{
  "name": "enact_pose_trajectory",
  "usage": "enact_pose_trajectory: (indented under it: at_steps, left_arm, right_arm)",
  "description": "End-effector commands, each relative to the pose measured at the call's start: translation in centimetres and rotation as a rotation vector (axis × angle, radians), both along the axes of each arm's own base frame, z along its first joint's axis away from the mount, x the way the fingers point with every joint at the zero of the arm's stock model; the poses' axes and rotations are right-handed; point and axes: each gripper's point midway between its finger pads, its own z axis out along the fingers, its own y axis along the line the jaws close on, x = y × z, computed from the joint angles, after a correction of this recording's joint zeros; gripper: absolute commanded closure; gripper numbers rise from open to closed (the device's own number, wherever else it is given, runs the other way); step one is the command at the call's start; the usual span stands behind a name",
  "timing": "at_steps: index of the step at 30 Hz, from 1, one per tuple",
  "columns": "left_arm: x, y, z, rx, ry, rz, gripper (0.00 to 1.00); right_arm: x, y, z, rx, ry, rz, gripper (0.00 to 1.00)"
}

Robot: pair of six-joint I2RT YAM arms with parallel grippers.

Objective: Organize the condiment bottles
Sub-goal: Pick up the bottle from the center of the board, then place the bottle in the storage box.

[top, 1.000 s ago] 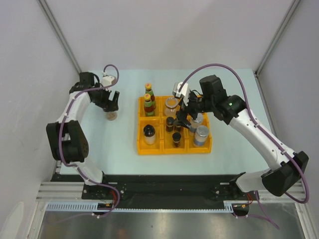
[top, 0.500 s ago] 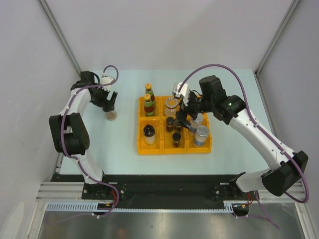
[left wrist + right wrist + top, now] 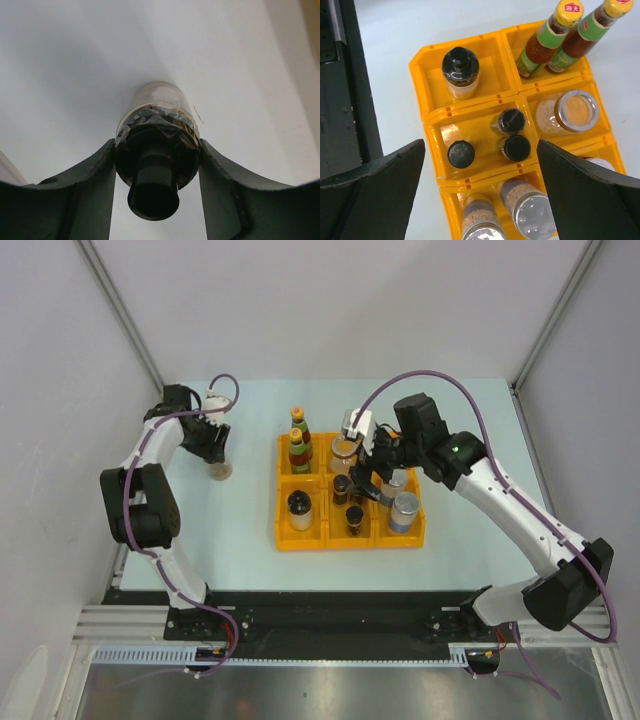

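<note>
Your right arm (image 3: pixel 520 520) runs from its base at the near right corner away from you and leftward. At its far end it bends back, so the wrist points down over the yellow tray (image 3: pixel 340 542). The right tool (image 3: pixel 480 144) hangs above the tray's middle with its fingers spread wide, holding nothing.

In the tray's near-left compartment one large black-capped jar (image 3: pixel 460 70) stands alone. Three small dark-capped jars (image 3: pixel 511 121) share the near-middle compartment. Two silver-lidded jars (image 3: pixel 530 212) stand in the right column, though you cannot tell which compartment. Farther back, a clear jar (image 3: pixel 570 112) with a silver lid fills the far-middle compartment, and two slim sauce bottles (image 3: pixel 555 40) lean together in the far-left one.

Your left arm (image 3: pixel 140 500) folds sharply at the near left, climbs the left edge, then hooks rightward at the far end. The left tool (image 3: pixel 156 145) is pressed against both sides of a lone jar (image 3: pixel 155 120), pinching it just below its black cap. That jar stands on the counter (image 3: pixel 250 540), well left of the tray.
</note>
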Motion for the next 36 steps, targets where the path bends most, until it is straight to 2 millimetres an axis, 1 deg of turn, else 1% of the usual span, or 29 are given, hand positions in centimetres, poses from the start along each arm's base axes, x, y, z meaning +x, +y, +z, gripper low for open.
enact_pose_trajectory:
  at_steps: [1, 2, 3, 4, 5, 6, 7, 8, 9, 10, 11, 12, 13, 14, 16, 17, 19, 20, 22, 23, 25, 26, 27, 29, 31, 33, 34, 36]
  left_arm:
    - [-0.1, -0.3, 2.6, -0.019, -0.043, -0.014, 1.00]
    - [-0.3, -0.5, 2.9, -0.030, -0.041, -0.019, 1.00]
    - [-0.6, -0.7, 3.8, -0.033, -0.058, -0.022, 1.00]
    - [-0.8, -0.9, 4.2, -0.043, -0.063, -0.026, 1.00]
    - [-1.2, -1.2, 4.7, -0.052, -0.068, -0.033, 1.00]
    - [-1.7, -1.8, 6.0, -0.076, -0.094, -0.044, 1.00]
    - [-2.0, -2.0, 6.5, -0.086, -0.100, -0.047, 1.00]
    - [-2.6, -2.4, 6.9, -0.098, -0.102, -0.052, 1.00]
    - [-3.1, -3.0, 7.5, -0.122, -0.113, -0.071, 1.00]
    - [-3.7, -3.5, 8.9, -0.124, -0.148, -0.082, 1.00]
    - [-4.4, -3.8, 8.9, -0.132, -0.145, -0.088, 1.00]
    - [-4.8, -4.2, 9.3, -0.140, -0.155, -0.100, 1.00]
    - [-5.5, -4.6, 10.5, -0.142, -0.188, -0.111, 0.99]
    - [-6.2, -4.9, 10.5, -0.147, -0.186, -0.117, 1.00]
    - [-7.1, -5.7, 11.4, -0.167, -0.206, -0.142, 1.00]
    - [-8.1, -6.0, 12.1, -0.175, -0.214, -0.151, 1.00]
    - [-8.9, -6.5, 12.8, -0.187, -0.231, -0.174, 1.00]
    - [-9.7, -6.7, 13.4, -0.184, -0.251, -0.181, 1.00]
    - [-10.3, -6.9, 13.8, -0.180, -0.268, -0.194, 1.00]
    - [-10.8, -7.0, 13.7, -0.182, -0.264, -0.198, 1.00]
    - [-11.4, -7.1, 14.1, -0.179, -0.278, -0.207, 1.00]
    - [-11.6, -7.2, 13.9, -0.183, -0.276, -0.211, 1.00]
    - [-12.0, -7.4, 14.0, -0.187, -0.281, -0.218, 1.00]
    - [-12.3, -7.5, 13.7, -0.190, -0.279, -0.221, 1.00]
    - [-12.5, -7.5, 13.6, -0.188, -0.282, -0.225, 1.00]
    - [-12.7, -7.5, 13.2, -0.190, -0.272, -0.226, 1.00]
    - [-12.7, -7.5, 13.3, -0.189, -0.279, -0.228, 1.00]
    - [-12.8, -7.6, 13.2, -0.192, -0.276, -0.233, 0.99]
  right_arm:
    - [-1.4, 1.8, -0.8, 0.004, 0.031, 0.082, 0.00]
    - [-1.7, 2.2, -1.3, -0.009, 0.037, 0.101, 0.00]
    - [-2.0, 2.6, -2.0, -0.033, 0.037, 0.113, 0.00]
    - [-2.8, 3.7, -2.3, -0.040, 0.037, 0.139, 0.00]
    - [-3.1, 4.2, -2.6, -0.050, 0.038, 0.146, 0.00]
    - [-2.8, 4.7, -3.6, -0.073, 0.051, 0.118, 0.00]
    - [-3.0, 6.1, -3.5, -0.065, 0.030, 0.121, 0.00]
    - [-2.4, 6.4, -4.0, -0.086, 0.010, 0.084, 0.00]
    - [-2.1, 6.9, -4.5, -0.097, 0.005, 0.072, 0.00]
    - [-2.1, 8.2, -5.3, -0.099, 0.004, 0.065, 0.00]
    - [-1.1, 8.4, -6.0, -0.124, -0.018, 0.017, 0.00]
    - [-0.9, 8.8, -6.5, -0.134, -0.027, 0.004, 0.00]
    - [-0.4, 9.4, -7.8, -0.153, -0.021, -0.012, 0.00]
    - [-0.1, 9.8, -8.3, -0.167, -0.031, -0.036, 0.00]
    - [0.3, 10.5, -9.1, -0.166, -0.029, -0.049, 0.00]
    - [0.6, 10.7, -10.3, -0.186, -0.015, -0.072, 0.00]
    - [1.0, 11.2, -11.1, -0.190, -0.012, -0.083, 0.00]
    - [1.0, 11.5, -12.0, -0.204, -0.002, -0.092, 0.00]
    - [1.3, 11.9, -12.4, -0.198, -0.003, -0.105, 0.00]
    - [1.5, 12.0, -12.8, -0.203, -0.001, -0.123, 0.00]
    - [1.8, 12.6, -12.7, -0.191, -0.018, -0.142, 0.00]
    - [2.4, 12.4, -12.7, -0.201, -0.040, -0.173, 0.00]
    - [2.6, 12.9, -12.9, -0.198, -0.055, -0.187, 0.00]
    - [3.6, 12.6, -13.1, -0.215, -0.095, -0.241, 0.00]
    - [4.2, 12.9, -13.4, -0.216, -0.116, -0.272, 0.00]
    - [5.3, 12.4, -13.3, -0.232, -0.159, -0.335, 0.00]
    - [5.5, 12.3, -13.5, -0.243, -0.172, -0.348, 0.00]
    - [6.1, 12.0, -13.2, -0.248, -0.204, -0.387, 0.00]
